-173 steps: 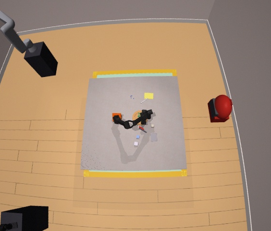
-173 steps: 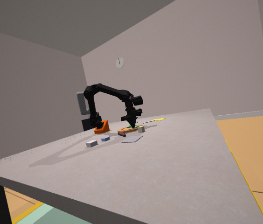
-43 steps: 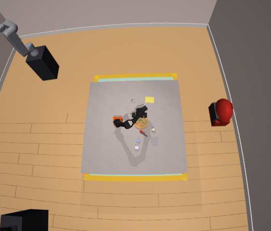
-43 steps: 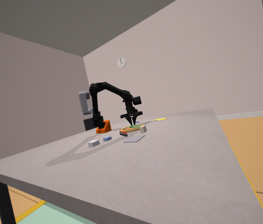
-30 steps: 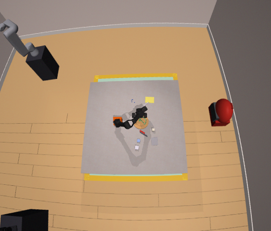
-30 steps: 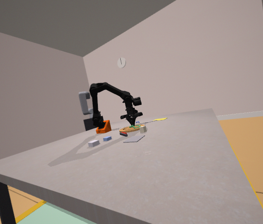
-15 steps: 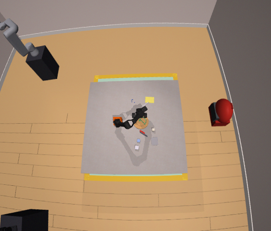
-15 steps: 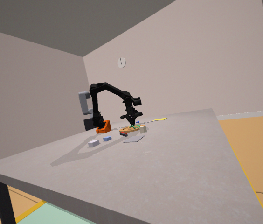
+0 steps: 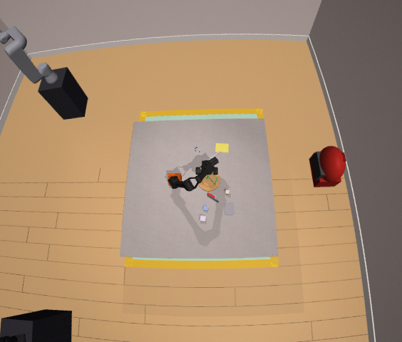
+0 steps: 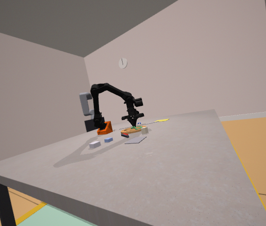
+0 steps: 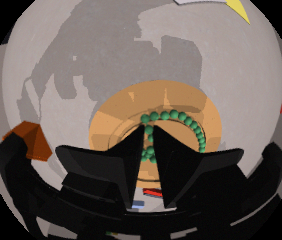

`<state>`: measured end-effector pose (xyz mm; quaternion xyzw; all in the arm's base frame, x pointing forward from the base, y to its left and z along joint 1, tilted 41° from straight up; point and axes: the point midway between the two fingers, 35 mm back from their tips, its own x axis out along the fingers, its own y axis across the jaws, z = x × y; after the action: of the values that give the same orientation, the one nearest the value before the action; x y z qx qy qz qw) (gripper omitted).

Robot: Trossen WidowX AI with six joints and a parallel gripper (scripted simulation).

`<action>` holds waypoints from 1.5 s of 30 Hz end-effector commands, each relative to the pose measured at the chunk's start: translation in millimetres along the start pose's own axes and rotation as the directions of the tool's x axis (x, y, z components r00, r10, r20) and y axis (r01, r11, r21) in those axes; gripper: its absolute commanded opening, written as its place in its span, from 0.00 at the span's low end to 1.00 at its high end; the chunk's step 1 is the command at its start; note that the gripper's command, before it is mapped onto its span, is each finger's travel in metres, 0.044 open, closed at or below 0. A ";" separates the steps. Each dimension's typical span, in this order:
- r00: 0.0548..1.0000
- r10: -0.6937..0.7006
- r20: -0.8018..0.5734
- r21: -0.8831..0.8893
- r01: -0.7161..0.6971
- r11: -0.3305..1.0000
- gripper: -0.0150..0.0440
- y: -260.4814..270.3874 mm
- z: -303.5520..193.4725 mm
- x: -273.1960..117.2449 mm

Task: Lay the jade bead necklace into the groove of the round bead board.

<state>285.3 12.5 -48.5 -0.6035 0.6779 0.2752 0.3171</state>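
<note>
The round wooden bead board (image 9: 205, 184) (image 10: 126, 130) (image 11: 156, 92) lies flat on the table. The jade bead necklace (image 10: 136, 127) (image 11: 182, 116) lies on it: in the wrist view one stretch curves along the upper right by the groove, another runs inward from the upper left to a bunch near the middle. The groove's left and bottom parts show bare. My gripper (image 10: 134, 126) (image 11: 148, 128) points down over the board, its fingertips close together with a green bead of that inner stretch between them. The fingers hide part of the necklace.
A red and dark bar (image 9: 210, 195), a beige block (image 9: 227, 192), a blue block (image 9: 205, 208), a white block (image 9: 202, 218) and a grey plate (image 9: 229, 209) lie on the near side of the board. A yellow sheet (image 9: 222, 147) lies beyond it. An orange block (image 10: 107, 128) stands by the arm's base.
</note>
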 end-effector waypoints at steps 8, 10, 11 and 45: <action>1.000 -0.004 -0.001 -0.002 0.004 1.000 0.25 4.3 1.9 -5.1; 1.000 -0.004 0.000 -0.002 0.004 1.000 0.25 10.2 3.9 -5.1; 1.000 -0.004 0.000 -0.002 0.004 1.000 0.25 13.2 4.8 -5.1; 1.000 -0.010 0.004 0.005 0.010 1.000 0.83 14.7 7.0 -0.2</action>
<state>271.5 19.3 -53.4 -0.6053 0.6749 0.2732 0.3217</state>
